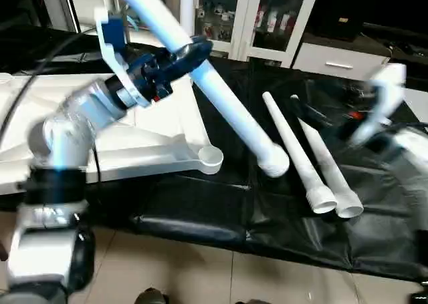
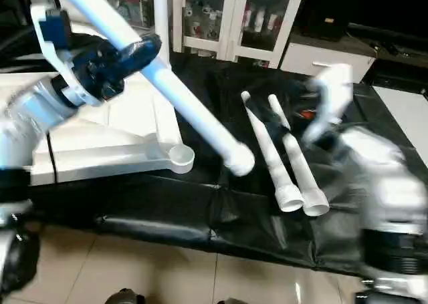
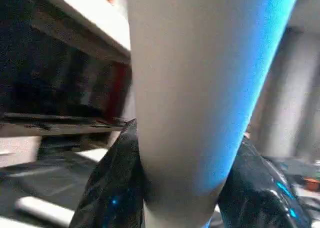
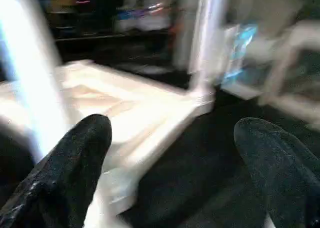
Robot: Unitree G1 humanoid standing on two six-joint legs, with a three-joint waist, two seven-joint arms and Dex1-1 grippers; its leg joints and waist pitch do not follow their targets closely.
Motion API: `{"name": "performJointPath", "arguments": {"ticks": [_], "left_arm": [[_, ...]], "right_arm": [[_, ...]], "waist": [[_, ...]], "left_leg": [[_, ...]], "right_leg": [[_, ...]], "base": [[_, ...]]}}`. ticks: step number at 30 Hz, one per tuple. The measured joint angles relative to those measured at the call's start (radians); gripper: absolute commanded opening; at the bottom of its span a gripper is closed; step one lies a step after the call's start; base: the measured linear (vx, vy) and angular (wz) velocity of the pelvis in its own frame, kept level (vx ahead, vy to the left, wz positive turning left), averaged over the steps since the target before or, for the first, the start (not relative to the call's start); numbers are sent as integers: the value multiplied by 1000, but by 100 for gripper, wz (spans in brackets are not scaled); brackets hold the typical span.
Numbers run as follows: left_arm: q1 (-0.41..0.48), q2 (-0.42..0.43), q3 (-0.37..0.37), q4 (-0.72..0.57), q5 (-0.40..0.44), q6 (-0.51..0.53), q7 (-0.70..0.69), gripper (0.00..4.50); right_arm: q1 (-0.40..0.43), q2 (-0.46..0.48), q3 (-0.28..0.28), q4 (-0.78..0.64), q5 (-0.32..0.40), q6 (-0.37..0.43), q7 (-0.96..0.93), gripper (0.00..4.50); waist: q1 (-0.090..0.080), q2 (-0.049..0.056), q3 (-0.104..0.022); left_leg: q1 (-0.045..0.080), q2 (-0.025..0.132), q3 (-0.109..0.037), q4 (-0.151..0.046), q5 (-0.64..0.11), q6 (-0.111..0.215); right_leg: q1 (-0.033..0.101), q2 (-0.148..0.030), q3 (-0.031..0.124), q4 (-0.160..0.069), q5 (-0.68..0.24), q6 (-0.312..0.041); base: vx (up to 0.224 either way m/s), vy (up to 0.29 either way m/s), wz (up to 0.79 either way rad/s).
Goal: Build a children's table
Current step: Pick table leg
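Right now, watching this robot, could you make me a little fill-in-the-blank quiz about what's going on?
1. The left gripper is clamped on a white ____.
2. ____ loose legs lie side by side on the black mat.
3. The right gripper's fingers are spread ____.
4. The tabletop lies with its ribbed underside facing ____.

Answers: leg; Two; open; up

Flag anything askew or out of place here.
Nothing damaged. One leg is held aslant in the left gripper, its wide end hanging over the black mat beside the tabletop's empty corner socket. Two spare legs lie together on the mat.
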Motion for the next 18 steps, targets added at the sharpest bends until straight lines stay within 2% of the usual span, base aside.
{"name": "performJointPath", "arguments": {"ticks": [2,5,10,15,18], "left_arm": [[-25,7,0,2,-26,39,-26,160],[-36,7,-1,7,-49,68,-43,160],[-47,18,-1,27,-49,106,-75,160],[-50,28,-3,23,-51,128,-85,160],[-50,32,-22,23,-47,129,-97,160]], "right_arm": [[-2,-19,-11,5,86,104,70,425],[-9,-36,-12,5,146,171,116,425],[-57,-78,20,9,165,227,157,425],[-69,-80,60,8,168,252,180,425],[-93,-83,126,-14,148,249,193,425]], "waist": [[0,1,-1],[0,1,-1],[4,1,-1],[9,1,-1],[12,1,-1]], "left_leg": [[0,0,0,0,0,0],[1,0,0,0,0,0],[1,0,0,0,0,0],[0,0,0,0,0,0],[0,0,0,0,0,0]], "right_leg": [[0,0,0,0,0,-1],[0,-1,-2,0,0,-1],[0,-1,-2,0,0,-1],[0,-2,-2,-1,0,-1],[0,-2,-2,-1,0,-1]], "base": [[0,0,0],[0,0,0],[0,0,0],[0,0,0],[0,0,0]]}}
